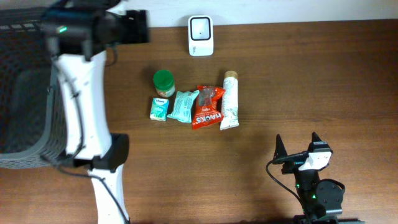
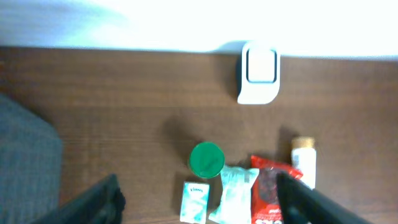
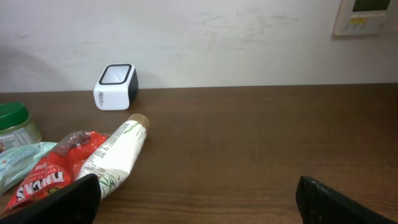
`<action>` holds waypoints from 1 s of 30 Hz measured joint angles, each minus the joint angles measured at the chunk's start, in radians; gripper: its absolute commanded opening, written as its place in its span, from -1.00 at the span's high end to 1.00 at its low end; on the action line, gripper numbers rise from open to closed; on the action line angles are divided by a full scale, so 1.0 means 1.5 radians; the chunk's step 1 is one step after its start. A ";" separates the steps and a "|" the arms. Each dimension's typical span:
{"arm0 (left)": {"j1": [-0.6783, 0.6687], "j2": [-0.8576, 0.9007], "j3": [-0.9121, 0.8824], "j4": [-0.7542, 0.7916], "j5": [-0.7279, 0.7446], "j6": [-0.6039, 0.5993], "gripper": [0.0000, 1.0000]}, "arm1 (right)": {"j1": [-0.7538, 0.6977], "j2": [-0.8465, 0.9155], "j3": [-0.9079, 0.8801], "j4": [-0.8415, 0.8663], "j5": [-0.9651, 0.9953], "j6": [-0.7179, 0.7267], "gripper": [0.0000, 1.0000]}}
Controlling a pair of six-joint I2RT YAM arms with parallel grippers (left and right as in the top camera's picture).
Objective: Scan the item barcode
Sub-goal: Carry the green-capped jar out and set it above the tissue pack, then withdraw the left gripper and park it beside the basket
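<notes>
Overhead gives us the full layout: white scanner (image 1: 200, 35) at the table's (image 1: 311, 74) far edge, and mid-table a row of items. These are a green-lidded jar (image 1: 164, 81), a small teal box (image 1: 160, 108) just in front of it, a pale teal packet (image 1: 183, 106), a red Hacks bag (image 1: 207, 107) and a white tube (image 1: 229, 109). None is held.

Left gripper (image 1: 134, 28) hangs by the far edge, left of the scanner. Only the left wrist cam shows its fingers (image 2: 102, 199) spread wide w/ nothing between.

Right gripper (image 1: 297, 140) sits front-right, well apart from the row — jaws fully apart, empty.

Right wrist cam alone shows the wall w/ a panel (image 3: 367, 15). The grey mesh bin (image 1: 25, 93) at left shows from overhead and in the left wrist cam.
</notes>
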 measured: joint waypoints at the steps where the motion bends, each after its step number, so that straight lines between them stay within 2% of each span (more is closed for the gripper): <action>1: 0.011 -0.032 0.002 0.000 -0.001 -0.001 0.92 | 0.000 0.000 0.000 0.000 0.000 0.000 -0.97; 2: 0.018 -0.056 0.005 0.000 0.000 -0.004 1.00 | 0.000 0.000 0.000 0.000 0.000 0.000 -0.97; 5: 0.021 -0.088 -0.026 0.001 0.000 -0.004 1.00 | 0.000 0.000 0.000 0.000 0.000 0.000 -0.97; 13: 0.026 -0.168 -0.423 0.003 -0.057 -0.004 1.00 | 0.000 0.000 0.000 0.000 0.000 0.000 -0.97; 19: 0.077 -0.322 -0.597 -0.001 -0.092 -0.005 1.00 | 0.000 0.000 0.000 0.000 0.000 -0.001 -0.97; 24: 0.148 -0.335 -0.667 0.000 -0.126 -0.005 1.00 | 0.000 0.000 0.000 0.000 0.000 -0.001 -0.97; 27: 0.181 -0.335 -0.671 0.000 -0.147 -0.005 0.88 | 0.000 0.000 0.000 0.000 0.000 -0.001 -0.97; 30: 0.218 -0.335 -0.671 0.000 -0.160 -0.005 0.86 | 0.000 0.000 0.000 0.000 0.000 0.000 -0.97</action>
